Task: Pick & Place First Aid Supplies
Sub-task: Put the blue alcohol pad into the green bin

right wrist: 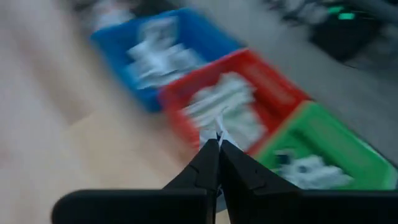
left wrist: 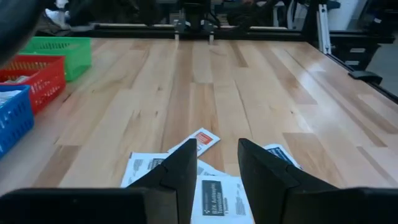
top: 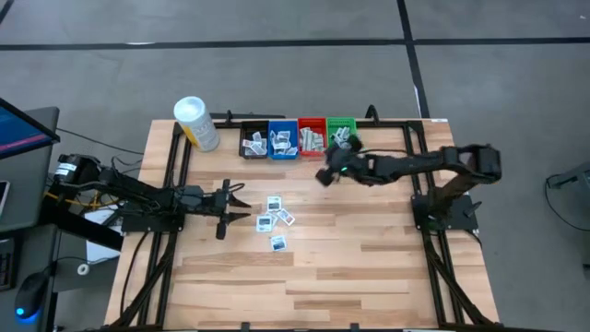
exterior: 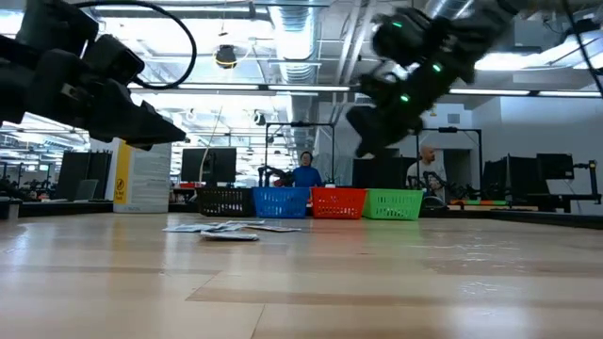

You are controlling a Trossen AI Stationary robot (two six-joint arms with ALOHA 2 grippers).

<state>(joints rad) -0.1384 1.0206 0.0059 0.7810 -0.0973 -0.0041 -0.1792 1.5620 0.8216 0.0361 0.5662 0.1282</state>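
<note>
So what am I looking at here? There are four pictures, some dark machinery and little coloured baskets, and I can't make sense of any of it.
It is one moment seen by four cameras: one above the table, one at table-top height, and one on each arm's wrist. The dark machinery is two robot arms on a wooden table, each ending in a two-finger gripper.

Along the far edge stand four small bins, black, blue, red and green, already holding small white packets. Beside them is a mostly white container with a white cap. A few loose packets lie mid-table.

The left gripper sits next to those loose packets, fingers apart, holding nothing. The right gripper hangs in front of the red and green bins, fingers shut; its wrist picture is too blurred to tell whether it pinches a packet.
</note>
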